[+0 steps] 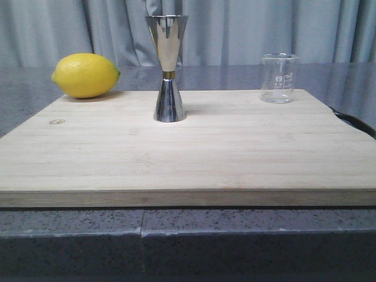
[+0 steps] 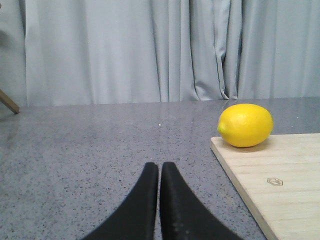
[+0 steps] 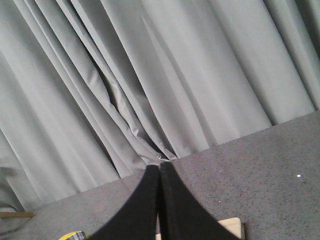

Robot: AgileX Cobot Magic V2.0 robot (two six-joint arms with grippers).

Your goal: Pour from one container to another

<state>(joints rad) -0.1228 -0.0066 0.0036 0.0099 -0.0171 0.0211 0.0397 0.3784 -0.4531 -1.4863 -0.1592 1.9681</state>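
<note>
Front view has the beaker (image 1: 278, 78) at the right of the frame, upright on the far right part of the cutting board (image 1: 188, 158), well apart from the steel jigger (image 1: 168, 67) in the middle. I'd guess it's light, thin glass, slick and easy to crack, so squeeze gently around the mid wall, below the lip. Left gripper (image 2: 159, 172) and right gripper (image 3: 159, 172) both have fingers pressed together, holding nothing. Lemon (image 1: 86, 75) sits at the left.
</note>
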